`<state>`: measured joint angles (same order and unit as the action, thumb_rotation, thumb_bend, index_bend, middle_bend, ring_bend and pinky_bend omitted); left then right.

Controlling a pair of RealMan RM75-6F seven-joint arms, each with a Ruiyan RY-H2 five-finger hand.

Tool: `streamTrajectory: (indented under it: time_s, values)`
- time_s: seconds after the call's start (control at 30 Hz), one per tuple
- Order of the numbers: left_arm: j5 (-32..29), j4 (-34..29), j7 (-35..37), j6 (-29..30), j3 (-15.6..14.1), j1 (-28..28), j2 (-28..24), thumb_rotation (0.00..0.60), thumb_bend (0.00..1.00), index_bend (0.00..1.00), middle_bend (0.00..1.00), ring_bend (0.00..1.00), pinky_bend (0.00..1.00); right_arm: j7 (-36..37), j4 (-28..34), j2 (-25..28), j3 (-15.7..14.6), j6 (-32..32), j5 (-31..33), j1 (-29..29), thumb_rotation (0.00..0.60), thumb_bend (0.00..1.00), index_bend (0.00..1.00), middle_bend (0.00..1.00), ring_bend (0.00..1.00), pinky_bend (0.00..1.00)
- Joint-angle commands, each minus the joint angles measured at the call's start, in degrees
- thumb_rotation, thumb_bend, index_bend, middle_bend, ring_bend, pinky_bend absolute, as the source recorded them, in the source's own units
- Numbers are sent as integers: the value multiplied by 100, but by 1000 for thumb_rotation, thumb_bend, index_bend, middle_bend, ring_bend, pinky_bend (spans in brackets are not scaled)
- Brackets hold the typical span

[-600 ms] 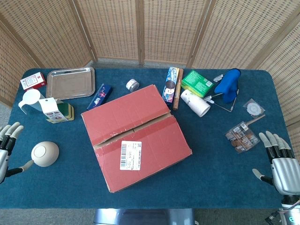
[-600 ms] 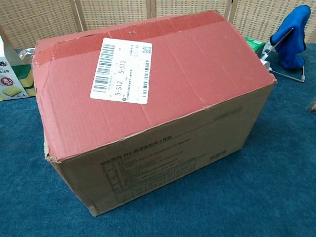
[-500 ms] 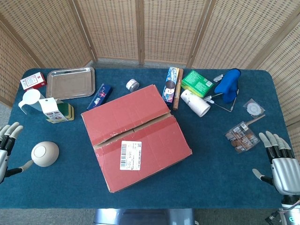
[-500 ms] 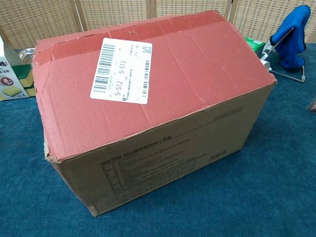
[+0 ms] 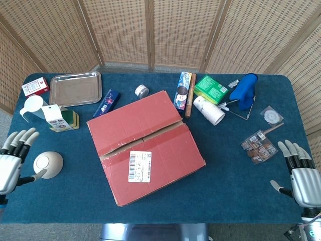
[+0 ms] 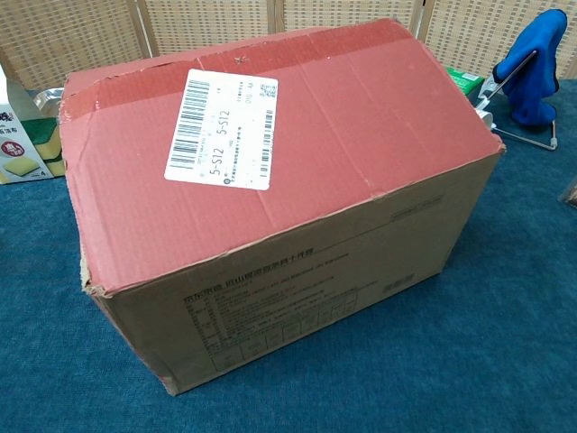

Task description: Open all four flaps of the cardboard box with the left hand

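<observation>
- My left hand (image 5: pixel 14 159) hovers at the bench's (image 5: pixel 230 165) left edge, fingers spread, holding nothing
- The cardboard box (image 5: pixel 145 145) sits mid-bench, well apart from it, flaps shut
- Opening hasn't begun; I judge I must reach for the centre seam
- My right hand (image 5: pixel 301 175) rests spread, empty

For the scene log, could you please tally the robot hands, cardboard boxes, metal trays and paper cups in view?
Hands: 2, the left hand and the right hand
cardboard box: 1
metal tray: 1
paper cup: 1
Total: 5
</observation>
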<state>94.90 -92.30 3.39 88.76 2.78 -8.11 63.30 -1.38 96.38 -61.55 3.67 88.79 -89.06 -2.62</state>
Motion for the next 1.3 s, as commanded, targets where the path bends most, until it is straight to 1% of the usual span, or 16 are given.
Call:
streamTrajectory:
  time_s: [0.03, 0.2, 0.3, 0.47, 0.7, 0.9, 1.07, 1.3]
  values:
    - [128, -251, -181, -178, 111, -241, 28, 600, 88, 0, 0, 0, 0, -3, 7, 3, 0, -1, -2, -1, 600, 0, 0, 0, 0, 123]
    - [277, -578, -728, -293, 338, -562, 229, 600, 89, 0, 0, 0, 0, 16, 49, 23, -16, 10, -21, 13, 600, 0, 0, 0, 0, 123]
    - [209, -855, -903, -585, 428, -807, 410, 600, 89, 0, 0, 0, 0, 37, 75, 40, -13, 44, -34, 27, 600, 0, 0, 0, 0, 124]
    - [111, -1014, -1471, -860, 550, -1083, 768, 600, 88, 0, 0, 0, 0, 110, 83, 65, -3, 38, -4, 33, 600, 0, 0, 0, 0, 123]
    - [36, -1035, -2079, -1063, 593, -1312, 1192, 600, 88, 0, 0, 0, 0, 211, 111, 110, 4, 63, -8, 48, 600, 0, 0, 0, 0, 124]
    - [-88, -957, -2416, -1134, 669, -1451, 1423, 600, 87, 0, 0, 0, 0, 271, 120, 133, 6, 91, -27, 60, 600, 0, 0, 0, 0, 123]
    - [-166, -860, -2580, -1185, 666, -1520, 1538, 600, 87, 0, 0, 0, 0, 318, 130, 152, 8, 109, -44, 66, 600, 0, 0, 0, 0, 124]
    - [-250, -745, -2666, -1106, 798, -1620, 1644, 600, 88, 0, 0, 0, 0, 383, 136, 174, 0, 111, -62, 72, 600, 0, 0, 0, 0, 123]
